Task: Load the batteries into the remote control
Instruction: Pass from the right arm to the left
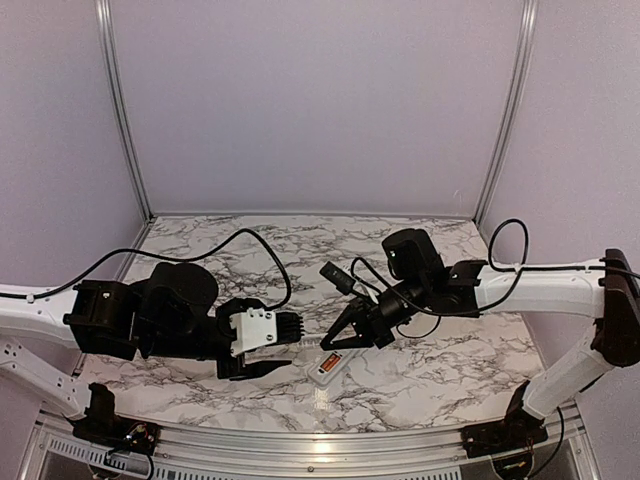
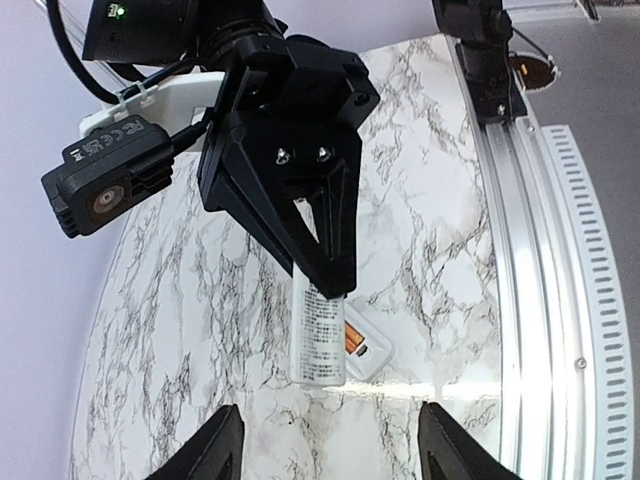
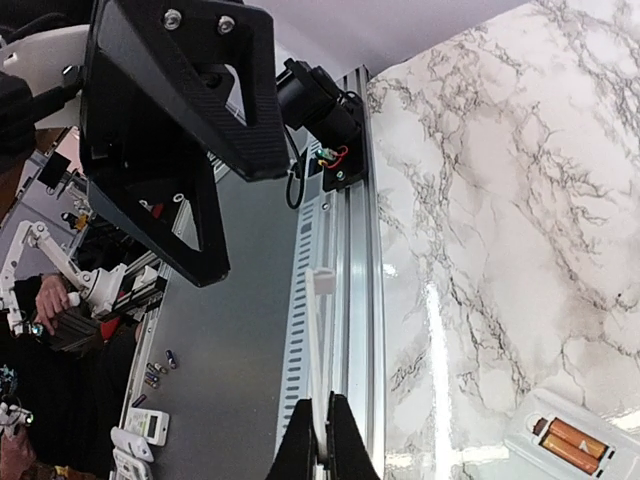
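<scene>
The white remote control [image 1: 326,370] lies back up on the marble table, near the front edge. Two orange batteries [image 3: 568,443] lie side by side in its open recess; they also show in the left wrist view [image 2: 352,343]. My right gripper [image 3: 321,428] is shut on a thin white battery cover [image 3: 320,340], seen edge-on. In the left wrist view the cover [image 2: 318,335], with printed text on it, hangs just above and beside the remote [image 2: 368,352]. My left gripper [image 2: 335,455] is open and empty, a little to the left of the remote, and it also shows in the top view [image 1: 283,347].
An aluminium rail [image 3: 350,300] runs along the table's near edge. Beyond it, off the table, the grey floor holds spare remotes [image 3: 145,428] and loose batteries. The right arm's wrist camera [image 2: 105,188] and cables hang over the middle of the table.
</scene>
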### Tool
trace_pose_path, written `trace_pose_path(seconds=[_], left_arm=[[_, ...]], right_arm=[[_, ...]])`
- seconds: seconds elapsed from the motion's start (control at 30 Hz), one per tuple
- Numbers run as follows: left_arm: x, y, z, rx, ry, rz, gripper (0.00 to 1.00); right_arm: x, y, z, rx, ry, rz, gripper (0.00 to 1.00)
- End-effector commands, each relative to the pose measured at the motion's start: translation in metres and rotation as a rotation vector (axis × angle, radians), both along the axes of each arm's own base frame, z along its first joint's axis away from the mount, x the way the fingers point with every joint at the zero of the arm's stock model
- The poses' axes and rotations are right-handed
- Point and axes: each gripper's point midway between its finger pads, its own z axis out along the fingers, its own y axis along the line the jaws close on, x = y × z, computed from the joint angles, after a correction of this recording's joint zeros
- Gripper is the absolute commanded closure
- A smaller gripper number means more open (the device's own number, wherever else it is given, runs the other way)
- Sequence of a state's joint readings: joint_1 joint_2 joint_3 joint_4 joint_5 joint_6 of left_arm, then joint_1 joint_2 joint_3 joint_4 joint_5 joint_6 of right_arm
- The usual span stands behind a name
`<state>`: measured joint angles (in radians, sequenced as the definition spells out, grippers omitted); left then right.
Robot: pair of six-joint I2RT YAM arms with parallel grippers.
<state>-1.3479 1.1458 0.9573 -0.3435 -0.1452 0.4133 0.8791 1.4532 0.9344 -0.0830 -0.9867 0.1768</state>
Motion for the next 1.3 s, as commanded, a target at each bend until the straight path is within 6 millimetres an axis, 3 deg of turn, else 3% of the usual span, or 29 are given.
trace_pose_path(seconds=[0.0, 0.37, 0.57, 0.8, 1.27], left_arm=[[0.013, 0.003, -0.022, 0.112, -0.141, 0.048, 0.38], [0.013, -0.018, -0.061, 0.242, -0.179, 0.005, 0.43], [0.013, -0.027, -0.06, 0.233, -0.173, -0.004, 0.5], [0.014, -0.032, -0.05, 0.199, -0.186, 0.0, 0.51], [0.011, -0.033, -0.071, 0.311, -0.251, 0.01, 0.79]], right_arm=[[-0.001, 0.0, -0.011, -0.03, 0.108, 0.012, 1.0], [-0.005, 0.004, -0.026, -0.046, 0.196, 0.053, 1.0], [-0.005, 0.005, -0.03, -0.055, 0.21, 0.056, 1.0], [-0.004, 0.007, -0.031, -0.042, 0.203, 0.06, 1.0], [-0.006, 0.007, -0.033, -0.045, 0.232, 0.077, 1.0]])
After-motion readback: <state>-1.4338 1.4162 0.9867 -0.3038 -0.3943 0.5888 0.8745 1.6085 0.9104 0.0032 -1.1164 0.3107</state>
